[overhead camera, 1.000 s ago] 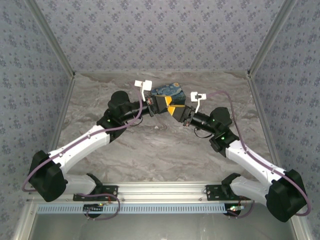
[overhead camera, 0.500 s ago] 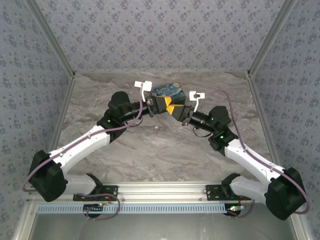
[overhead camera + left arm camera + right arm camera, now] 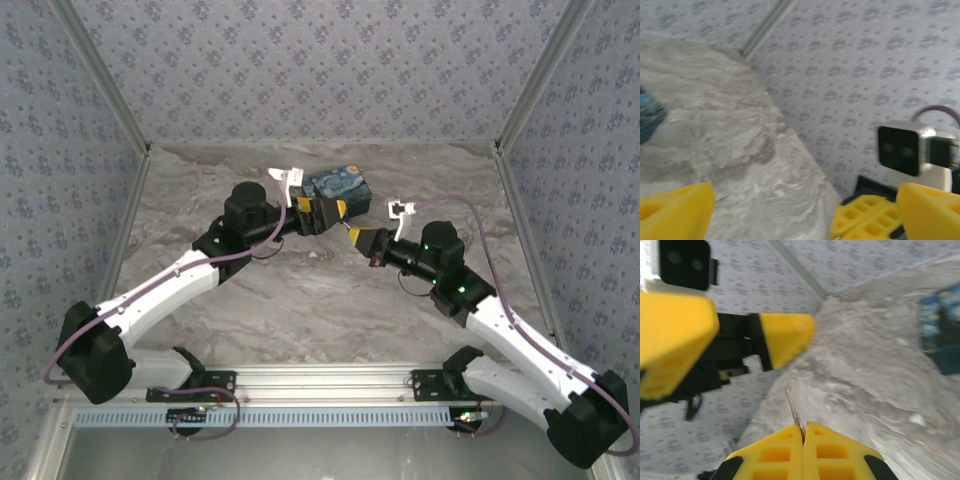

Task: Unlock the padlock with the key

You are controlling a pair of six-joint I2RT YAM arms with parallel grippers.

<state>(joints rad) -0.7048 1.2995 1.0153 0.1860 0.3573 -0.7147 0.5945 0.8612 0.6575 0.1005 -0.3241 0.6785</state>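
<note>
— Which step is in hand?
— The right gripper (image 3: 803, 434) is pressed together on a thin silver sliver (image 3: 792, 406), likely the key. To its left, the left gripper (image 3: 802, 212) stands spread and empty.
— And the padlock?
— It cannot be made out, perhaps near the starry-night box (image 3: 338, 185) at the far side. The next move probably calls for finding and gripping it.

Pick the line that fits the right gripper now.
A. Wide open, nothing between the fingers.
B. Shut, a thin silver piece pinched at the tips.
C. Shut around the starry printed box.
B: the right wrist view shows the right gripper with its yellow fingers pressed together, a thin silver piece, perhaps the key, poking out between them.
</note>
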